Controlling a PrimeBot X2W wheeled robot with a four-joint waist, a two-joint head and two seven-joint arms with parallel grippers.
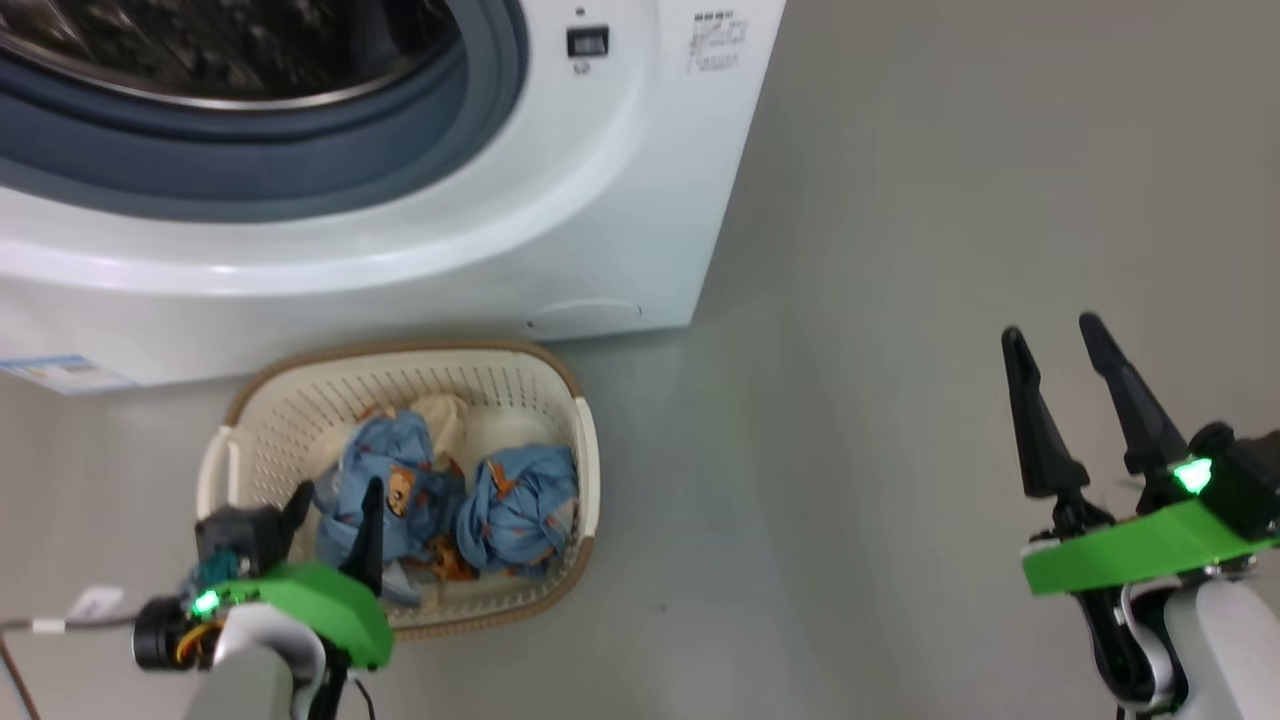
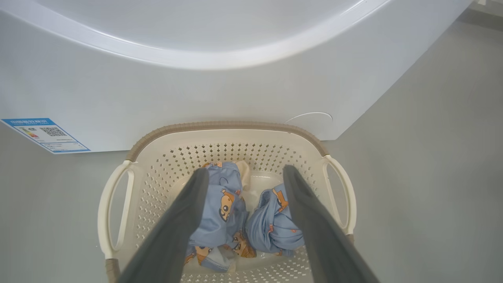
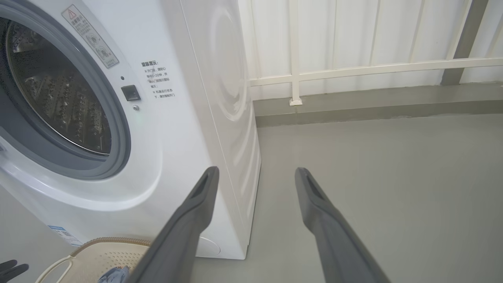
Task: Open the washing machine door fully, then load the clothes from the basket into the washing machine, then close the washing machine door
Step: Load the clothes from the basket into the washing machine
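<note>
Left hand (image 1: 338,505) (image 2: 246,173) hangs right over the basket (image 1: 588,440) (image 2: 228,126), fingers spread wide, nothing pinched between them. From its wrist view the two dark fingers frame the clothes (image 1: 400,480) (image 2: 220,204): two light blue bundles printed with orange-brown cartoon figures, lying side by side in the bottom of the basket, touching each other. Whether a fingertip is on fabric is hard to call from here.

The basket sits on the floor (image 1: 900,300) tight against the foot of the washing machine (image 1: 620,200) (image 3: 173,137), with a blue label (image 1: 60,372) (image 2: 47,133) on the machine's lower left corner. Above, the machine's mouth stands uncovered, the grey gasket (image 1: 250,170) (image 3: 122,129) ringing the steel drum (image 3: 59,94).

Over on the other side, right hand (image 1: 1050,335) (image 3: 256,173) is spread and empty too, poised above bare floor, well clear of the machine's right corner.
</note>
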